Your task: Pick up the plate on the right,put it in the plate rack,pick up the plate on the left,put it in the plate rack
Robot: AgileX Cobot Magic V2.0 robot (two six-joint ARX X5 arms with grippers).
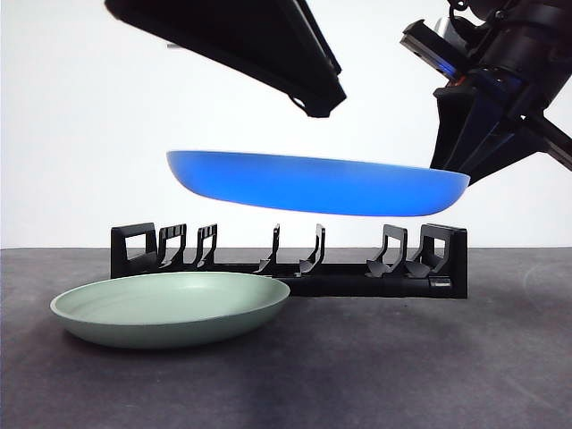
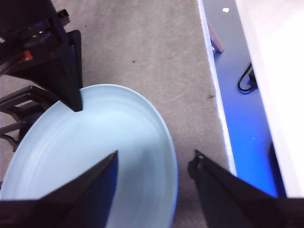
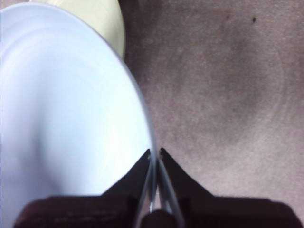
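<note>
The blue plate hung nearly level above the plate rack, pinched only at its rim by the right gripper, jaws clamped on the edge. It could swing or slip from that thin hold. The left gripper hovered over it, jaws apart; the green plate lay on the table.

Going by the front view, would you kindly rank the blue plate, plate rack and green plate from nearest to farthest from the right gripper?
1. Blue plate: its rim is clamped in the right gripper.
2. Plate rack: on the table, directly below.
3. Green plate: in front of the rack's far end.
</note>
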